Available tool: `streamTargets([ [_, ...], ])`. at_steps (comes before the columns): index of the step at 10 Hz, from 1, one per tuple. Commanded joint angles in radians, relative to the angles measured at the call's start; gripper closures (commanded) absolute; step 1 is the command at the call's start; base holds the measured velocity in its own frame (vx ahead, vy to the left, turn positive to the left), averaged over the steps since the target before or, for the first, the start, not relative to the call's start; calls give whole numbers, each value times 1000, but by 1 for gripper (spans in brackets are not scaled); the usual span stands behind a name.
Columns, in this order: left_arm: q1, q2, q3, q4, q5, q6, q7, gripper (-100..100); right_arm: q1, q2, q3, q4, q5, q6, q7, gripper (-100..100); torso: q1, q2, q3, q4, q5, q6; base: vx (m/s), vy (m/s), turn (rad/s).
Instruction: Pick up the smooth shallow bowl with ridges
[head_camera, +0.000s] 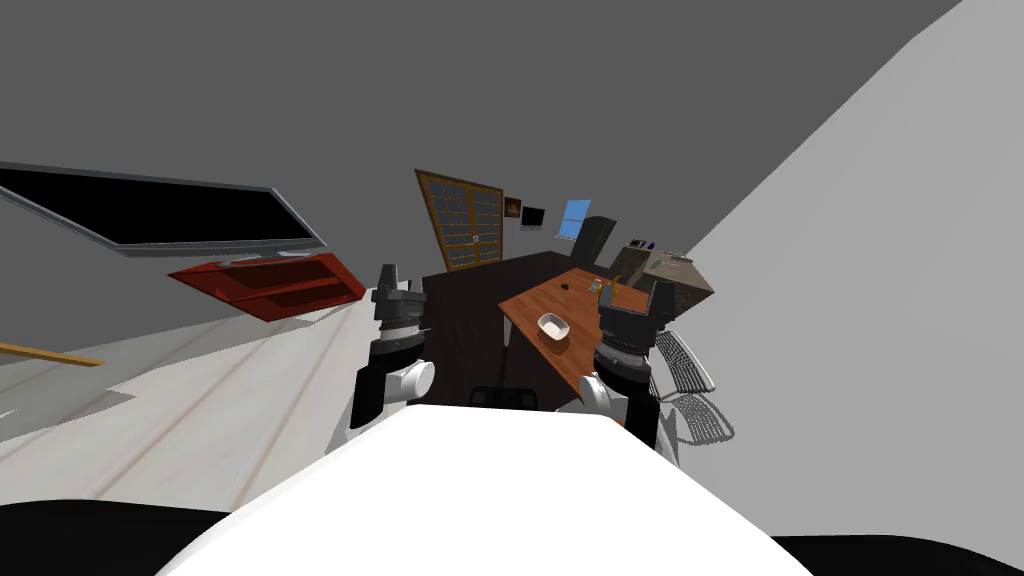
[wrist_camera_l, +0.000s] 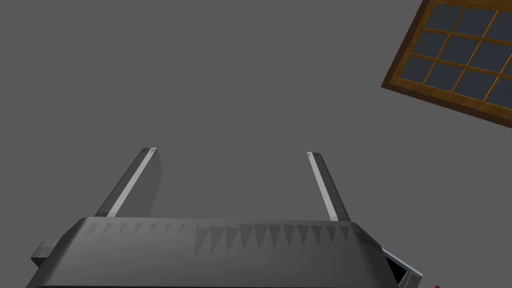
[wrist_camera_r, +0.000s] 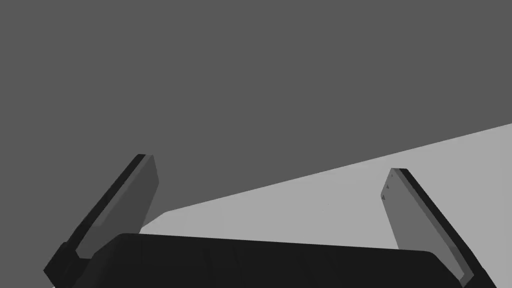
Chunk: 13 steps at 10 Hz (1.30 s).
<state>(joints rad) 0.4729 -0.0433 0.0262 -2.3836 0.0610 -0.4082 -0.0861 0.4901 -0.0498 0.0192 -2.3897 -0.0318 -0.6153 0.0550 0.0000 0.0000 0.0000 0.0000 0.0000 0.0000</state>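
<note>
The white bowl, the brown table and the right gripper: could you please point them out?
white bowl (head_camera: 553, 329), head view, its inside.
brown table (head_camera: 533, 297), head view, bare top.
right gripper (wrist_camera_r: 271, 163), right wrist view, midway between its fingertips.

The left gripper (wrist_camera_l: 232, 152) and the right gripper (wrist_camera_r: 270, 162) are held up, seemingly level, each with fingers spread apart.

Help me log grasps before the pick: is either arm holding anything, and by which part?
Nothing is held. Left gripper and right gripper both show open, empty jaws; the white bowl lies untouched on the brown table.
</note>
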Motion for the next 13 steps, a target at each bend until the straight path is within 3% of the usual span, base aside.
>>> streamTargets([
  [1,0,0,0,0,0,0,0,0,-6,-21,-10,28,19,9,30,-100,0,0,0,0,0,0,-37,1,76],
  [8,0,0,0,0,0,0,0,0,-50,-104,-40,185,129,50,188,-100,-1,5,3,1,0,0,-77,2,78],
  [9,0,0,0,0,0,0,0,0,-50,-104,-40,190,129,50,190,-100,-1,5,3,1,0,0,-50,-1,32],
  [13,0,0,0,0,0,0,0,0,-81,-155,-46,296,206,73,294,-100,0,3,2,1,0,0,-43,2,64],
])
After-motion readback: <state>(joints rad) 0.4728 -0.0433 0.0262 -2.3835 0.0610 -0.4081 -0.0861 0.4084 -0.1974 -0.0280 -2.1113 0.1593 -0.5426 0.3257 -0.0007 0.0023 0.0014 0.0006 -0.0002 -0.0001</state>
